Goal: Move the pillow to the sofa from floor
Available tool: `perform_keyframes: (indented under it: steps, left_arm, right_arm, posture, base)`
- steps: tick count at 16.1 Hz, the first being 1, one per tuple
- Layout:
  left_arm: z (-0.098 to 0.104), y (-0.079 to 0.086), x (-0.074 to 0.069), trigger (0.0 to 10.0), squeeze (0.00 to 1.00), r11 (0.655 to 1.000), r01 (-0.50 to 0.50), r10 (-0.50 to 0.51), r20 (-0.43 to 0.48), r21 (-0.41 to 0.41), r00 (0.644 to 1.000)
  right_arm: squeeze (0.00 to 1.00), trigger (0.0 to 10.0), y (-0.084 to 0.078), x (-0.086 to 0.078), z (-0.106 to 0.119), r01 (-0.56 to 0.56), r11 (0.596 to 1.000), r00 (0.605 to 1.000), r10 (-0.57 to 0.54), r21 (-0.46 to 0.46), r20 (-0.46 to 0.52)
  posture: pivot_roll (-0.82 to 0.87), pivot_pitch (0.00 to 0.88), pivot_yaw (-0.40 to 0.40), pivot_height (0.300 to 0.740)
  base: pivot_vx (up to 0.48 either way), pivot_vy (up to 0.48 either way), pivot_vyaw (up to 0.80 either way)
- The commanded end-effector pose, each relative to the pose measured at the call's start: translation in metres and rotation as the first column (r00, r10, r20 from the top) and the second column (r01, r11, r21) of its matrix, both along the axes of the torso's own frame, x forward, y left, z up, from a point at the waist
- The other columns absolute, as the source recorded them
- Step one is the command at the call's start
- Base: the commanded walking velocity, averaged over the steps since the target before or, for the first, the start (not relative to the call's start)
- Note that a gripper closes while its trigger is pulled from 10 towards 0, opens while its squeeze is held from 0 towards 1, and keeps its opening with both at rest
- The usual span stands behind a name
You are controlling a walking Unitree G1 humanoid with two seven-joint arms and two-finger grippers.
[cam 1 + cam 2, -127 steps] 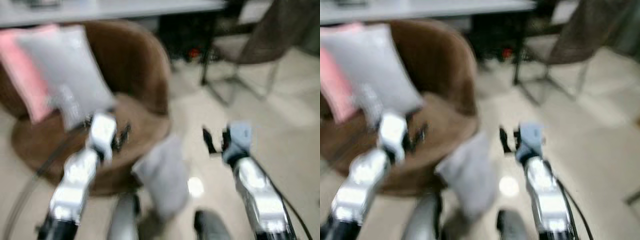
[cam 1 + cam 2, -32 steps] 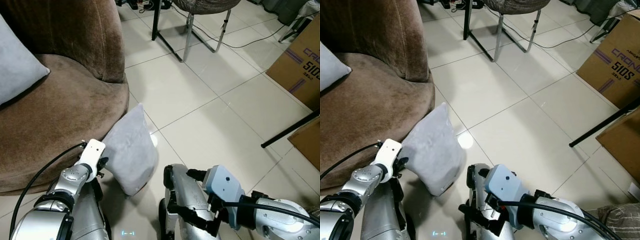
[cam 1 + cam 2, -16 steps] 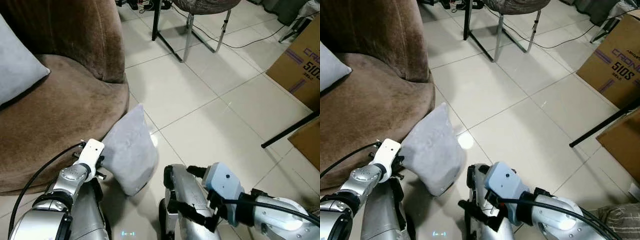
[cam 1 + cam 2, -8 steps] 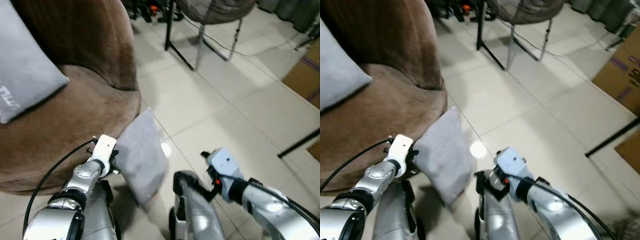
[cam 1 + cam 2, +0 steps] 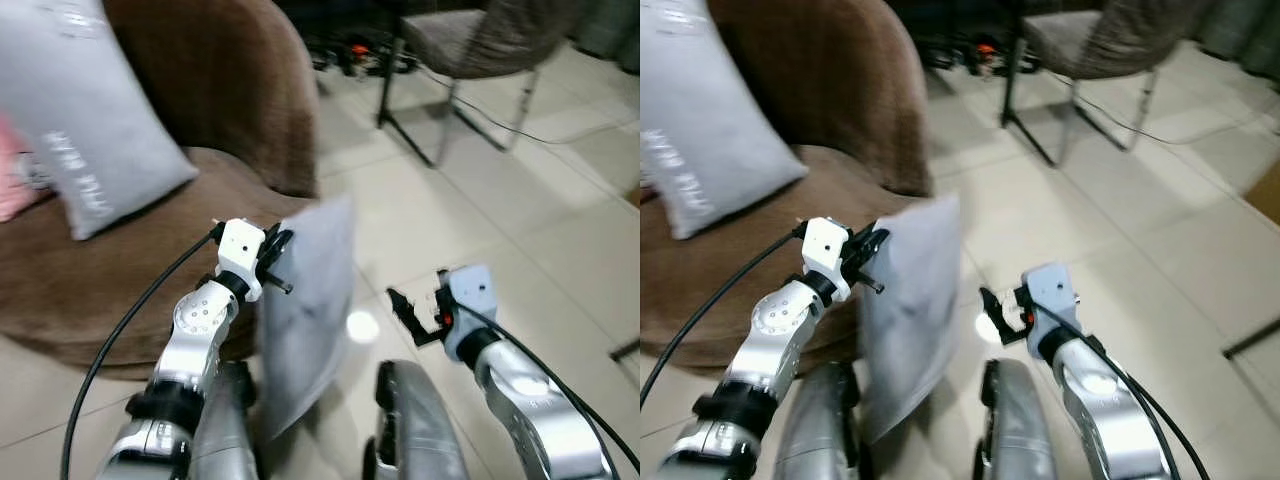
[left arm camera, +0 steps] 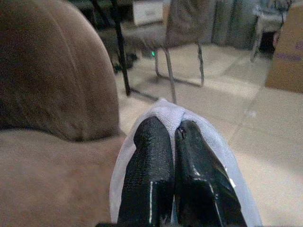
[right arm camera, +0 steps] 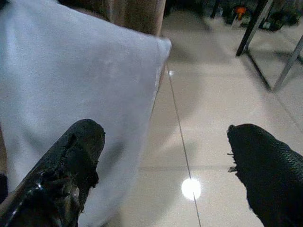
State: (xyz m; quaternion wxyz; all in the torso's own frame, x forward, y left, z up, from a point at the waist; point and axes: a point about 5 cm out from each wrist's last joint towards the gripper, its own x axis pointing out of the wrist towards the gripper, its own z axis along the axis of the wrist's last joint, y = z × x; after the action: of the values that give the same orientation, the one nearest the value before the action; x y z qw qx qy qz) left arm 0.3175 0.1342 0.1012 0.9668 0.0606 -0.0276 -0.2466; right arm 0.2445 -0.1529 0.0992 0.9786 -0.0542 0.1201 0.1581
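A grey pillow [image 5: 305,310] hangs upright off the floor beside the brown sofa [image 5: 120,290], lifted by its upper edge. My left gripper [image 5: 277,250] is shut on that edge; in the left wrist view its fingers [image 6: 163,156] are pressed together over the pillow [image 6: 215,142]. My right gripper [image 5: 412,312] hovers open to the right of the pillow, a little lower, holding nothing. The right wrist view has the pillow [image 7: 71,104] hanging close in front of its spread fingertips [image 7: 80,142].
Another grey pillow [image 5: 85,130] and a pink one [image 5: 12,185] lean against the sofa back. A metal-legged chair [image 5: 470,60] stands behind on the tiled floor [image 5: 480,210], with cables near it. My own legs [image 5: 410,420] are below.
My left gripper now holds the pillow off the floor, level with the sofa seat. My right arm has come down and forward. The camera has tilted up, showing more of the sofa.
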Motion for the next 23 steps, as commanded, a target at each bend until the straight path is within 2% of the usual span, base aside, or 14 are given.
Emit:
perform_keyframes:
  steps: [1, 2, 4, 6, 9, 10, 11, 12, 14, 17, 19, 21, 22, 23]
  left_arm:
    - [0.018, -0.004, 0.000, 0.0, 0.00, 1.000, 0.020, -0.019, 0.063, -0.018, 0.998]
    - [0.028, -0.008, -0.012, 0.0, 0.00, 0.998, 0.048, -0.045, 0.081, -0.035, 0.996]
    - [0.057, -0.003, -0.028, 0.0, 0.00, 0.998, 0.005, 0.004, 0.132, -0.065, 0.991]
    - [0.074, 0.002, -0.030, 0.0, 0.00, 0.997, -0.029, 0.041, 0.163, -0.078, 0.986]
    - [0.099, 0.011, -0.034, 0.0, 0.00, 0.987, -0.144, 0.157, 0.206, -0.076, 0.966]
    - [0.108, 0.007, -0.036, 7.3, 0.00, 0.989, -0.131, 0.143, 0.220, -0.068, 0.965]
    - [0.114, 0.002, -0.037, 10.0, 0.00, 0.993, -0.096, 0.109, 0.233, -0.066, 0.966]
    - [0.115, 0.000, -0.037, 10.0, 0.00, 0.994, -0.084, 0.097, 0.233, -0.067, 0.968]
    - [0.105, -0.003, -0.035, 10.0, 0.00, 0.996, -0.089, 0.093, 0.200, -0.031, 0.975]
    - [0.105, -0.004, -0.032, 10.0, 0.00, 0.996, -0.084, 0.085, 0.168, -0.012, 0.982]
    - [0.110, 0.007, -0.023, 10.0, 0.00, 0.996, -0.081, 0.075, 0.183, 0.026, 0.980]
    - [0.121, 0.023, -0.002, 10.0, 0.00, 0.990, -0.071, 0.043, 0.220, 0.120, 0.974]
    - [0.125, 0.026, 0.002, 10.0, 0.00, 0.988, -0.064, 0.031, 0.229, 0.140, 0.973]
    - [0.138, 0.030, 0.014, 10.0, 0.00, 0.983, -0.017, -0.029, 0.248, 0.181, 0.968]
  right_arm:
    - [0.00, 10.0, -0.005, 0.003, 0.003, 0.038, 0.999, 0.999, -0.038, 0.000, 0.030]
    - [0.00, 10.0, -0.008, 0.006, 0.013, 0.109, 0.993, 0.990, -0.112, 0.043, 0.088]
    - [0.00, 10.0, -0.012, 0.006, 0.029, 0.185, 0.977, 0.962, -0.201, 0.103, 0.183]
    - [0.00, 10.0, -0.007, 0.010, 0.030, 0.166, 0.978, 0.962, -0.188, 0.125, 0.196]
    - [0.00, 10.0, 0.003, 0.020, 0.023, 0.138, 0.980, 0.968, -0.164, 0.145, 0.191]
    - [0.00, 10.0, 0.003, 0.027, 0.029, 0.132, 0.980, 0.965, -0.162, 0.152, 0.207]
    - [0.00, 10.0, 0.006, 0.032, 0.035, 0.109, 0.981, 0.964, -0.144, 0.162, 0.223]
    - [0.00, 10.0, 0.006, 0.033, 0.036, 0.100, 0.981, 0.964, -0.136, 0.165, 0.227]
    - [0.00, 10.0, 0.010, 0.035, 0.036, 0.071, 0.985, 0.968, -0.107, 0.159, 0.229]
    - [0.00, 10.0, 0.007, 0.037, 0.034, 0.081, 0.983, 0.966, -0.118, 0.167, 0.230]
    - [0.00, 10.0, 0.008, 0.040, 0.039, 0.071, 0.984, 0.963, -0.110, 0.163, 0.247]
    - [0.00, 10.0, 0.004, 0.048, 0.046, 0.068, 0.986, 0.956, -0.108, 0.154, 0.271]
    - [0.00, 10.0, 0.004, 0.050, 0.047, 0.065, 0.987, 0.955, -0.105, 0.150, 0.278]
    - [0.00, 10.0, 0.001, 0.056, 0.055, 0.059, 0.989, 0.947, -0.099, 0.139, 0.307]
  posture:
    - [0.04, 0.000, 0.007, 0.550]
    - [0.04, 0.000, 0.023, 0.550]
    - [0.04, 0.000, 0.026, 0.575]
    - [0.07, 0.000, -0.001, 0.590]
    - [0.10, 0.000, -0.001, 0.620]
    - [0.10, 0.000, 0.007, 0.630]
    - [0.09, 0.000, 0.009, 0.640]
    - [0.09, 0.000, 0.009, 0.645]
    - [0.09, 0.000, 0.002, 0.665]
    - [0.09, 0.000, -0.001, 0.695]
    - [0.08, 0.000, 0.001, 0.710]
    - [0.08, 0.000, -0.006, 0.730]
    - [0.08, 0.000, -0.006, 0.735]
    - [0.07, 0.000, 0.003, 0.740]
  base:
    - [0.000, 0.000, 0.00]
    - [0.000, 0.000, 0.00]
    - [0.000, 0.000, 0.00]
    - [0.000, 0.000, 0.00]
    - [0.000, 0.000, 0.00]
    - [0.000, 0.000, 0.00]
    - [0.000, 0.000, 0.00]
    - [0.000, 0.000, 0.00]
    - [0.000, 0.000, 0.00]
    - [0.000, 0.000, 0.00]
    - [0.000, 0.000, 0.00]
    - [0.000, 0.000, 0.00]
    - [0.000, 0.000, 0.00]
    - [0.000, 0.000, 0.00]
